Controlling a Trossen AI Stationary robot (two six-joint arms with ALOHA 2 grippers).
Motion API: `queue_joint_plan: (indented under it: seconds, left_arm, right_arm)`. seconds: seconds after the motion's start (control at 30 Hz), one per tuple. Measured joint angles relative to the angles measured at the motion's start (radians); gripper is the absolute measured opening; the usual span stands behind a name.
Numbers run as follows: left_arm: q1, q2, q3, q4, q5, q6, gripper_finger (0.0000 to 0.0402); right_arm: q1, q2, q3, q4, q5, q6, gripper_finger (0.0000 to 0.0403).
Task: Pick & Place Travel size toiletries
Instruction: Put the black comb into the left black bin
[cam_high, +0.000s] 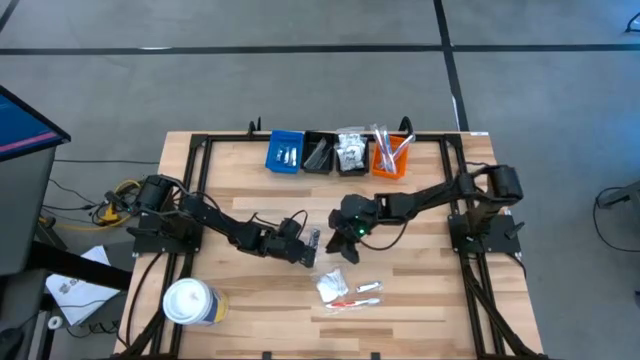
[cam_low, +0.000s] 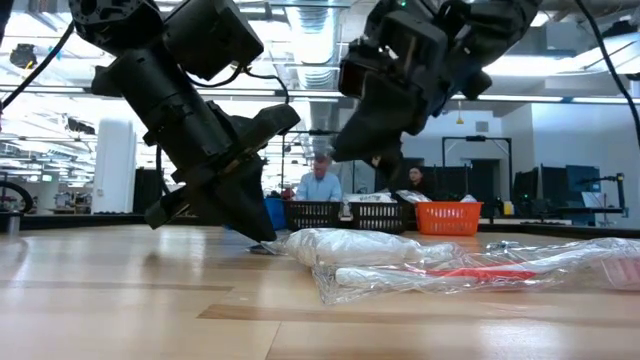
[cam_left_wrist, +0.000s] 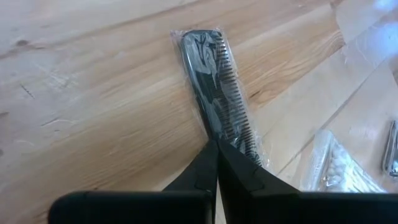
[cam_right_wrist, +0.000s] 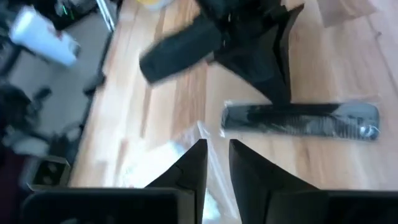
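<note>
At the table's near left corner a white tub stands upright, well clear of the arms. The left gripper sits low at mid-table, its fingers pressed together on one end of a black comb in a clear sleeve; the comb lies flat on the wood. The high view shows only a small dark sliver at the fingertips. The left wrist view shows the comb's teeth along one edge and its long axis running straight away from the gripper. In the right wrist view the comb lies crosswise, with the left gripper touching it.

Just right, the right gripper hangs above the table, its fingers slightly parted and holding nothing.

Near of both grippers lie a white sachet and a red-and-white stick in clear wrap; the low view shows them piled together, sachet just left of the stick.

Along the far edge stand four bins: blue, black, another black, orange.
</note>
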Motion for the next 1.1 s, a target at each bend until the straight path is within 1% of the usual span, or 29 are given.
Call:
queue_joint_plan:
  seconds: [0.1, 0.23, 0.4, 0.57, 0.63, 0.73, 0.93, 1.1]
  left_arm:
    - [0.005, 0.0, 0.0, 0.0, 0.007, -0.004, 0.0001]
    - [0.018, 0.0, 0.0, 0.001, 0.039, -0.065, 0.0001]
    - [0.029, 0.026, -0.04, 0.174, 0.089, -0.091, 0.0]
    - [0.027, 0.026, -0.04, 0.172, 0.097, -0.086, 0.0]
    - [0.026, 0.026, -0.04, 0.171, 0.1, -0.082, 0.0]
    - [0.027, 0.026, -0.04, 0.171, 0.104, -0.079, 0.0]
    - [0.032, 0.026, -0.04, 0.171, 0.107, -0.055, 0.0]
    - [0.032, 0.026, -0.04, 0.171, 0.098, -0.037, 0.0]
  right_arm:
    - [0.005, -0.003, 0.0, -0.042, 0.001, -0.088, 0.006]
    - [0.013, 0.002, 0.0, -0.064, 0.014, -0.158, 0.006]
    - [0.012, 0.045, 0.002, -0.052, 0.028, -0.166, 0.006]
    - [0.009, 0.103, 0.002, -0.078, 0.038, -0.261, 0.006]
    - [0.008, 0.121, 0.006, -0.124, 0.067, -0.314, 0.006]
    - [0.008, 0.139, 0.019, -0.175, 0.14, -0.403, 0.0059]
    - [0.022, 0.141, 0.019, -0.14, 0.277, -0.537, 0.006]
    - [0.023, 0.142, 0.022, -0.129, 0.332, -0.668, 0.006]
